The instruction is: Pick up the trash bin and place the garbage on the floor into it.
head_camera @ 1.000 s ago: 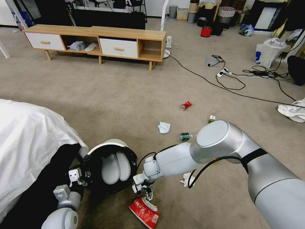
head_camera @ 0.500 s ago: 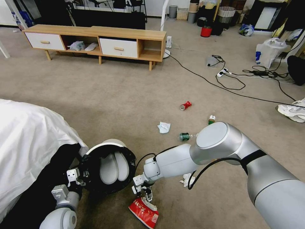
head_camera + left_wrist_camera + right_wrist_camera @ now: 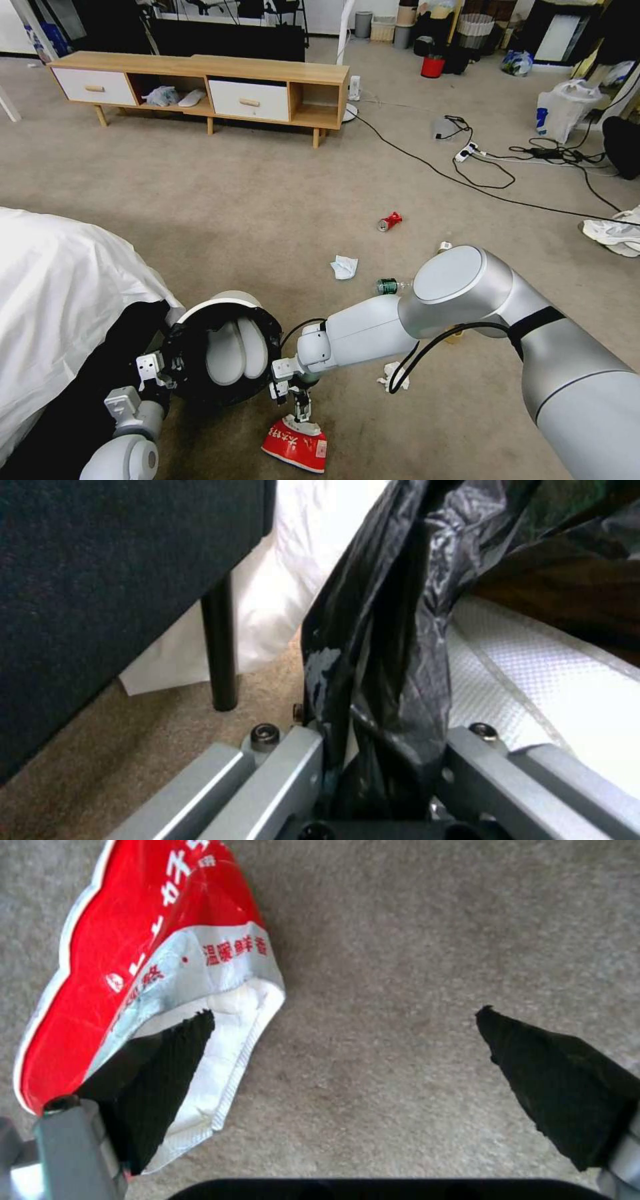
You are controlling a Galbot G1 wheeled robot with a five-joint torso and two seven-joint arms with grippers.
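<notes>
Left gripper (image 3: 155, 371) clamped on one trash bin (image 3: 223, 350), bag-lined. Right gripper (image 3: 347, 1060) wide open above one red-and-white wrapper (image 3: 294, 445). On the floor ahead: one can, two tissues.

Red-and-white wrapper (image 3: 147, 975): red print "温暖鲜香", larger white characters partly legible.

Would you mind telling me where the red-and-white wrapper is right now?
In the head view, the wrapper lies on the carpet directly under the open right gripper, beside the trash bin.
</notes>
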